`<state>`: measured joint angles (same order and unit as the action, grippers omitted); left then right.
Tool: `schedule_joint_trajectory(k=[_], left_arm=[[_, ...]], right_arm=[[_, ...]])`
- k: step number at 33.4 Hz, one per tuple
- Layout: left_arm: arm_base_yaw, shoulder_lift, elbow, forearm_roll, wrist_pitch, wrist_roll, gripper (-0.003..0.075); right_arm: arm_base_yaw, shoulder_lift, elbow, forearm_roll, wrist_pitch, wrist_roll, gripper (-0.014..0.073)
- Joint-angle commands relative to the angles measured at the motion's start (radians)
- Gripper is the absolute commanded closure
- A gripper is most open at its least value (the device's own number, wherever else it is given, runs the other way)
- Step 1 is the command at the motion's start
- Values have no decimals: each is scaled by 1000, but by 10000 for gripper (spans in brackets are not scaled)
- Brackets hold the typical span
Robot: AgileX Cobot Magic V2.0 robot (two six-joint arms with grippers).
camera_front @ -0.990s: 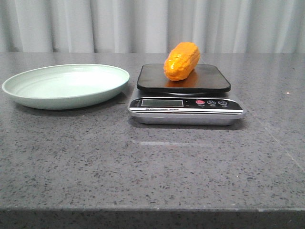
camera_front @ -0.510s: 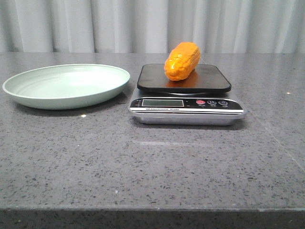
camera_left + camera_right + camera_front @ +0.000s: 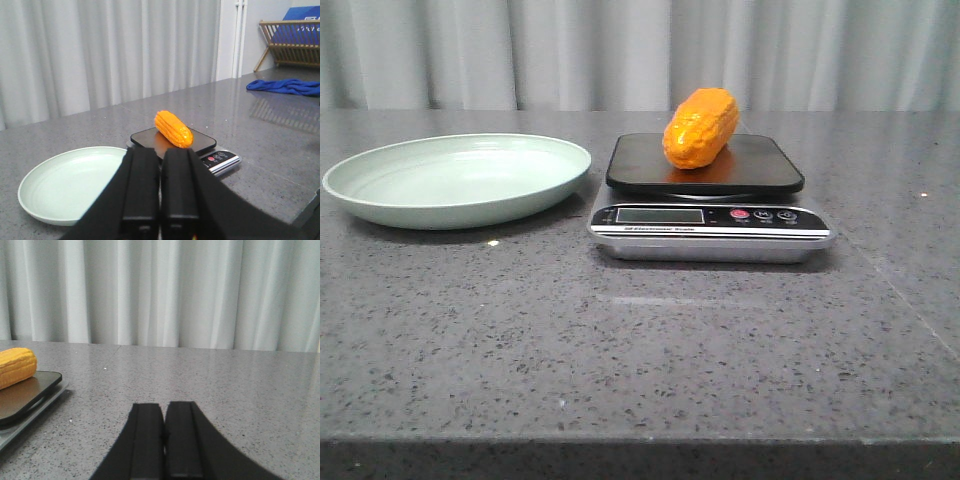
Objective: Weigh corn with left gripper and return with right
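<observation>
The orange-yellow corn (image 3: 700, 127) lies on the black platform of a digital kitchen scale (image 3: 708, 226) at the table's middle. It also shows in the left wrist view (image 3: 173, 128) and at the edge of the right wrist view (image 3: 16, 367). A pale green plate (image 3: 457, 179) stands empty to the scale's left. My left gripper (image 3: 160, 152) is shut and empty, back from the plate (image 3: 70, 182) and the scale (image 3: 220, 159). My right gripper (image 3: 164, 406) is shut and empty over bare table, off to the scale's right. Neither gripper shows in the front view.
The table is grey speckled stone with a white curtain behind it. In the left wrist view a blue cloth (image 3: 287, 86) lies on the table far off and a wooden rack (image 3: 292, 42) stands beyond it.
Nothing in the scene has moved; the front picture only jitters by a few pixels. The corn stays on the scale.
</observation>
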<state>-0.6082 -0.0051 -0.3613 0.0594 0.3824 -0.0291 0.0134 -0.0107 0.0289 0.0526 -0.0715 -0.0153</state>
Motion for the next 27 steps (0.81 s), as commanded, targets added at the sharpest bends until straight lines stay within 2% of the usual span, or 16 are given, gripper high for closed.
schedule_joint_trajectory(k=[1,6,9,11,13,17,23,27], left_arm=[[1,-16,-24,-8,-91,4,587],[1,-16,-22,-8,-89,4,588],[1,-16,-17,-8,-89,4,587],[1,-16,-15,-8,-89,4,587],[1,-16,-15,-8,-89,4,588],[1,-16,-15,-8,-90,4,587],[1,-16,-15,-8,-93,4,587],[1,-16,-15,-8,-93,4,587]], right_arm=[[-5,-16,-9,-13,-88,-2,444],[-5,-16,-9,-13,-108,-2,444],[-5,-16,-13,3,-180,15,444],[-5,-16,-30,13,-226,15,444],[-5,-9,-75,13,-214,15,444],[-5,53,-200,13,-78,15,444],[-5,277,-416,15,169,15,444],[-5,409,-487,49,260,15,444]])
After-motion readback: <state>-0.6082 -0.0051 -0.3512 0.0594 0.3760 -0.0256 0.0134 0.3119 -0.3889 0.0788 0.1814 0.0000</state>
